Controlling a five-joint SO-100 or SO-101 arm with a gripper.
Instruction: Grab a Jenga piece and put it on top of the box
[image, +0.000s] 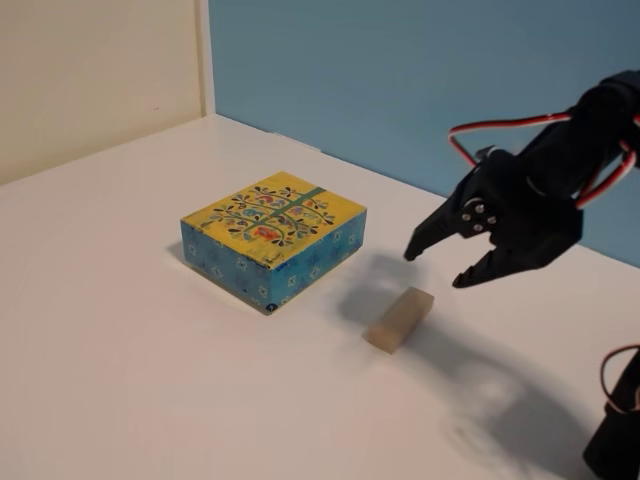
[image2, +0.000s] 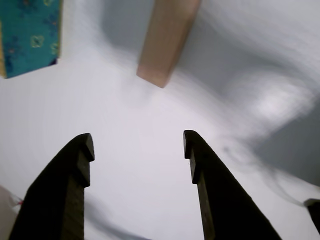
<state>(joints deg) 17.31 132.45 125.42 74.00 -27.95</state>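
The Jenga piece (image: 399, 320) is a plain light-tan wooden block lying flat on the white table (image: 120, 380), just right of the box (image: 273, 236) in the fixed view, apart from it. The wrist view crops its far end and shows only a blue corner of the box. The gripper (image: 432, 270) hovers above with fingers spread, empty.

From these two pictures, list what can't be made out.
- Jenga piece: its far end is cut off by the top edge of the wrist view.
- Box: only a blue side corner shows in the wrist view; the frame edge cuts off the rest.
- Arm behind the claw: cut off by the right edge of the fixed view.
- Box's far sides: hidden by its own body in the fixed view.
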